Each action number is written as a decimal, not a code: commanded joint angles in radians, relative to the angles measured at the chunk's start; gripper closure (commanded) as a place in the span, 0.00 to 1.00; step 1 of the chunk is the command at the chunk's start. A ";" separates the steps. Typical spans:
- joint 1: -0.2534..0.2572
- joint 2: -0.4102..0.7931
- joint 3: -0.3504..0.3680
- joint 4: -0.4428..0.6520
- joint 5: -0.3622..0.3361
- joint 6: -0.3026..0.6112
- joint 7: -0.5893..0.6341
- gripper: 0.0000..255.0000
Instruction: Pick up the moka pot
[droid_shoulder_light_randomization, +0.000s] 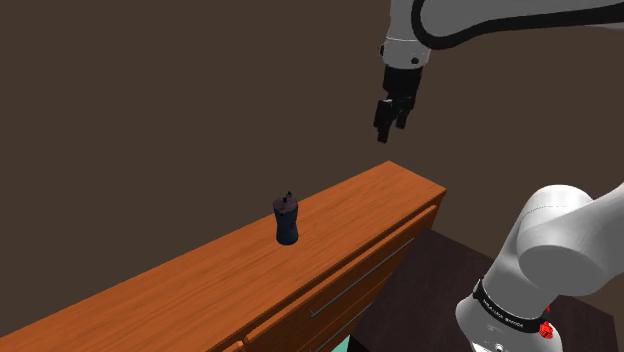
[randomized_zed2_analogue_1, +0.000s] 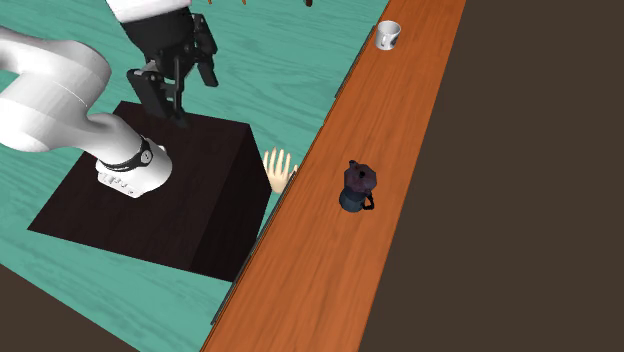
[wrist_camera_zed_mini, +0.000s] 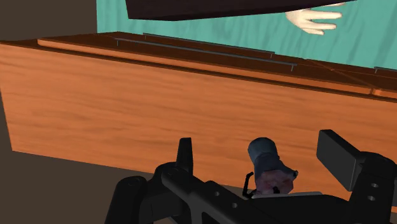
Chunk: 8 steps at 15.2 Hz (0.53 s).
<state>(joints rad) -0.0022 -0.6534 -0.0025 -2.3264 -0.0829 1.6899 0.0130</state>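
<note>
1. The black gripper (droid_shoulder_light_randomization: 392, 118) hangs in the air, pointing downward, with nothing in its grasp. In the wrist view its two fingers (wrist_camera_zed_mini: 184, 153) stand well apart, so the hand is released.
2. The moka pot (droid_shoulder_light_randomization: 286, 220) stands upright on the long wooden cabinet top (droid_shoulder_light_randomization: 180, 290), about midway across its depth. Its body is dark blue-grey and its upper part is darker still.
3. In the shoulder view the gripper sits high above and to the right of the pot, well apart from it, over the cabinet's far end.
4. In the second exterior view the gripper (randomized_zed2_analogue_1: 175, 95) shows over the dark box stand (randomized_zed2_analogue_1: 190, 200), and the pot (randomized_zed2_analogue_1: 358, 187) lies well off to that view's right on the cabinet top (randomized_zed2_analogue_1: 320, 270).
5. In the wrist view the pot (wrist_camera_zed_mini: 270, 167) appears between the open fingers, but neither touches it.
6. The cabinet front has drawers with thin grey handles (wrist_camera_zed_mini: 191, 48).
7. A white mug (randomized_zed2_analogue_1: 388, 35) stands on the same top, well apart from the pot.
8. A pale hand-shaped object (randomized_zed2_analogue_1: 280, 166) lies on the teal floor (randomized_zed2_analogue_1: 280, 60) between the stand and the cabinet.
9. A plain brown wall (droid_shoulder_light_randomization: 150, 90) rises behind the cabinet.
</note>
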 joint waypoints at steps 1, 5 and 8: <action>0.005 0.056 0.011 -0.002 0.008 0.059 0.021 0.00; 0.011 0.181 0.028 0.009 0.018 0.171 0.056 0.00; 0.015 0.282 0.041 0.032 0.022 0.247 0.082 0.00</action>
<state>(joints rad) 0.0121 -0.4091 0.0341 -2.3047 -0.0625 1.9081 0.0855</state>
